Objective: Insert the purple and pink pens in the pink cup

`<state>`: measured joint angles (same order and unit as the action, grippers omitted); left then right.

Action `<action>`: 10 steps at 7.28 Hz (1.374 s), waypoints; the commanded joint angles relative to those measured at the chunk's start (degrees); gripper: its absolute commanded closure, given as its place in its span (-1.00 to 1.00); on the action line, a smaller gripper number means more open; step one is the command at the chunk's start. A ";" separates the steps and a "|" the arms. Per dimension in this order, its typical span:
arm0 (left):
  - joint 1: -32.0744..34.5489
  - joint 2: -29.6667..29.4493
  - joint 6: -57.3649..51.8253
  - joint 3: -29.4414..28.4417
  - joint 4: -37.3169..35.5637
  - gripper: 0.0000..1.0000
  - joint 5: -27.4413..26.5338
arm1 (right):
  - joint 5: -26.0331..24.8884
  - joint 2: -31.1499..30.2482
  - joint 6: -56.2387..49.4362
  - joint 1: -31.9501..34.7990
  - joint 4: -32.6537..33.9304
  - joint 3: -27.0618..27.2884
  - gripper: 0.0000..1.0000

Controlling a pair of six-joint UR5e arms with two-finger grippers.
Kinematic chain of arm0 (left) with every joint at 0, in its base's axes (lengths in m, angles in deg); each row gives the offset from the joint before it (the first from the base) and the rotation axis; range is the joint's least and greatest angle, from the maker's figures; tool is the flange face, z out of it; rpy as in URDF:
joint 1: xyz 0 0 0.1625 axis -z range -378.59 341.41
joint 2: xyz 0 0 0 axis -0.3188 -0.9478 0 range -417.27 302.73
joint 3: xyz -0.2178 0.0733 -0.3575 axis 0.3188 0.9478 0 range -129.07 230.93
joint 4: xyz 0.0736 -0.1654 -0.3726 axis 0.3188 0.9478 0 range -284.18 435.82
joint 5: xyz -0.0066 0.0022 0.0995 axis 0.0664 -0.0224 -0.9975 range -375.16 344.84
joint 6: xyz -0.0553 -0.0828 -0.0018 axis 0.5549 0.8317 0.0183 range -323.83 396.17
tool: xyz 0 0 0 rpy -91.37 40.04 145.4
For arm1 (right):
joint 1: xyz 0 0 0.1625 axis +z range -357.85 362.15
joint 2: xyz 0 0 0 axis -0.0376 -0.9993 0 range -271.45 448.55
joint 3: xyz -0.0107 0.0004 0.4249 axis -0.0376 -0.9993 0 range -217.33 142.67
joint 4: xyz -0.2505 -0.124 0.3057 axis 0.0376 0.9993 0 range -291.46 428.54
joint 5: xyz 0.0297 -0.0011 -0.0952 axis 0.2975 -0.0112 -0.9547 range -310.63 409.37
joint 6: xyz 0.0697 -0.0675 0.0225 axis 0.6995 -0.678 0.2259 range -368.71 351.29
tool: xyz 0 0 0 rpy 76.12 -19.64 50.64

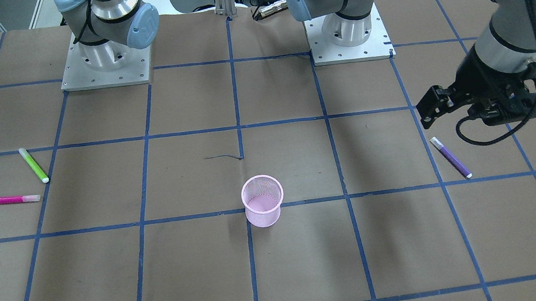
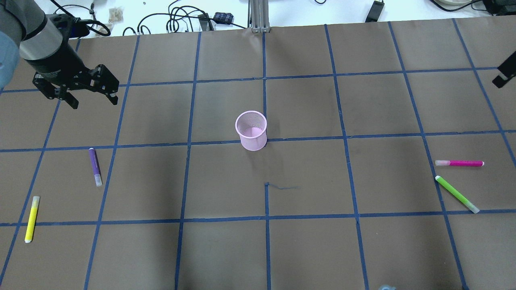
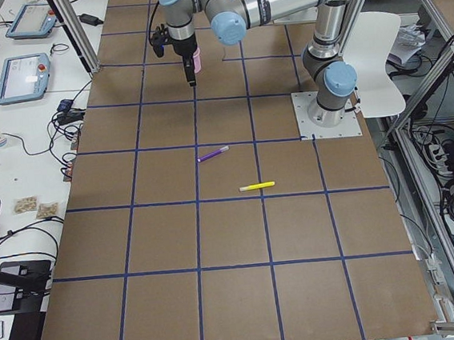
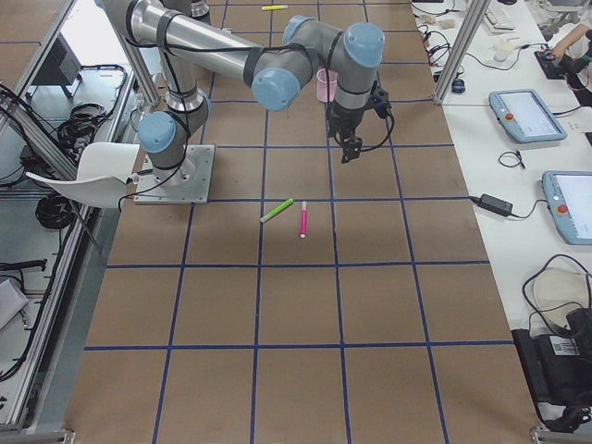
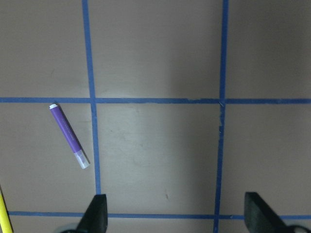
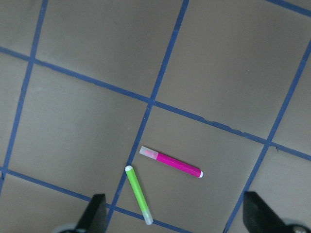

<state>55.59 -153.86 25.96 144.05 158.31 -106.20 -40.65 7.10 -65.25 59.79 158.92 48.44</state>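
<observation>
Pink mesh cup (image 2: pixel 251 131): one, upright at the middle of your brown-papered table (image 2: pixel 306 249), standing across a blue tape line (image 2: pixel 306 139).
Purple pen (image 2: pixel 95 166): one, flat on the robot's left side, well apart from the cup.
Pink pen (image 2: pixel 459 163): one, flat on the robot's right side, near a green pen (image 2: pixel 456 194) but not touching it.
Yellow pen (image 2: pixel 32 218): one, flat, further left than the purple pen and nearer the robot.
Left gripper (image 5: pixel 176 213): you had it raised above the table, beyond the purple pen, with its jaws spread wide and holding nothing.
Right gripper (image 6: pixel 176 216): you had it high over the pink and green pens, jaws likewise wide, holding nothing.
</observation>
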 commanded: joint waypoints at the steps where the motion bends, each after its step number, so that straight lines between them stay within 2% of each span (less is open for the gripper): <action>1: -4.39 -2.28 -0.34 3.10 -6.01 -1.00 -0.10 | 0.10 0.07 -21.84 -6.72 0.23 6.22 -0.97; 3: -8.33 -5.17 0.11 3.81 -6.11 -1.00 -0.01 | 0.54 0.16 -37.34 -10.42 0.15 9.93 -0.93; 4: -10.96 -7.02 0.11 3.90 -6.28 -1.00 0.08 | 4.63 0.16 -49.25 -11.57 0.58 12.12 -0.97; 5: -11.86 -9.12 0.02 3.90 -7.59 -1.00 -0.10 | 6.68 0.16 -55.72 -13.06 0.76 14.23 -1.00; 6: -11.95 -10.71 0.45 3.90 -8.47 -1.00 -0.10 | 9.48 0.77 -57.27 -14.90 2.85 16.42 -1.00; 7: -12.13 -11.94 0.37 3.90 -9.79 -1.00 -0.19 | 11.51 3.12 -63.81 -15.18 10.52 18.36 -1.00; 8: -12.22 -12.91 0.37 3.99 -11.19 -1.00 -0.45 | 12.14 5.23 -67.70 -15.44 15.21 19.86 -1.00; 9: -12.48 -13.62 -0.33 4.16 -12.60 -1.00 -0.45 | 17.11 6.56 -73.57 -16.67 16.39 20.22 -0.99; 10: -12.74 -14.32 -0.25 4.77 -13.92 -1.00 -0.36 | 18.72 9.36 -79.20 -17.64 16.40 20.23 -0.85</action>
<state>43.15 -167.26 25.86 148.32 146.04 -106.59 -24.91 13.59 -137.61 43.33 174.05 68.26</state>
